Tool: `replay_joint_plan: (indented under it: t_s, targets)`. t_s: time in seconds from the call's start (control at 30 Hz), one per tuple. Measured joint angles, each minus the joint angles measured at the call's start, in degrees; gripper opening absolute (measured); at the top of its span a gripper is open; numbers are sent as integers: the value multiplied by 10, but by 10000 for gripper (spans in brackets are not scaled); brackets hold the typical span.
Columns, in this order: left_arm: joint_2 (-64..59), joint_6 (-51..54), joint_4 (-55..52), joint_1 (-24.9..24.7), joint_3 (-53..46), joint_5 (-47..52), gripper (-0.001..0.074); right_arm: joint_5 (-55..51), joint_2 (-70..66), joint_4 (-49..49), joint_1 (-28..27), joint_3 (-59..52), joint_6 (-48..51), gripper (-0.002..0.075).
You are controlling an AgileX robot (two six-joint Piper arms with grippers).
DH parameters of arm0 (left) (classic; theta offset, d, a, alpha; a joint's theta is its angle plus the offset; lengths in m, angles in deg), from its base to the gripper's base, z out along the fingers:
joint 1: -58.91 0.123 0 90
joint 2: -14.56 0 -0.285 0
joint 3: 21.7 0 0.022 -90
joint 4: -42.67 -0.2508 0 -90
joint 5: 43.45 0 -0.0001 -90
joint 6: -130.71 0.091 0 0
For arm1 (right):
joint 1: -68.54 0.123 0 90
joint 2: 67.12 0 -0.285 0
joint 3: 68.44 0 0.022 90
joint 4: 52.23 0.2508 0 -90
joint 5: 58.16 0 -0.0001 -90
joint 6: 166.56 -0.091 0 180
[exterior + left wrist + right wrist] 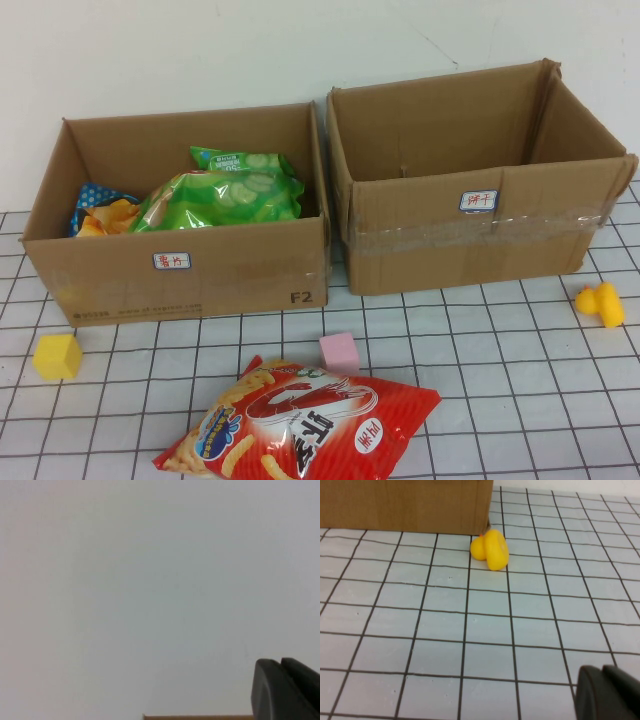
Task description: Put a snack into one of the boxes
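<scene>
A red shrimp-snack bag (300,425) lies flat on the gridded table near the front edge. Behind it stand two open cardboard boxes. The left box (180,275) holds green chip bags (220,195) and a blue-and-yellow bag (100,212). The right box (480,240) looks empty. Neither arm shows in the high view. My left gripper (280,664) is shut and empty, facing a blank wall above a strip of cardboard (197,717). My right gripper (601,670) is shut and empty, low over the table in front of the right box's corner (405,505).
A yellow cube (57,356) sits at the front left and a pink cube (339,352) just behind the red bag. A yellow toy duck (601,303) sits by the right box's corner, also in the right wrist view (490,549).
</scene>
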Motion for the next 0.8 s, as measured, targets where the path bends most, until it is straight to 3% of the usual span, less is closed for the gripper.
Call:
replay_joint_plan:
  t_s: [0.1,0.27,0.5,0.67,0.8]
  targets:
    - [0,-56,-12,0,3,14,-1,0,0,0,0,0,0,-1]
    - [-1,-133,-161,0,120,232,-1,0,0,0,0,0,0,-1]
    - [-103,-146,-198,0,293,460,-1,0,0,0,0,0,0,-1]
    - [-206,-116,-66,0,319,544,-1,0,0,0,0,0,0,-1]
    - [-288,24,132,0,319,627,-1,0,0,0,0,0,0,-1]
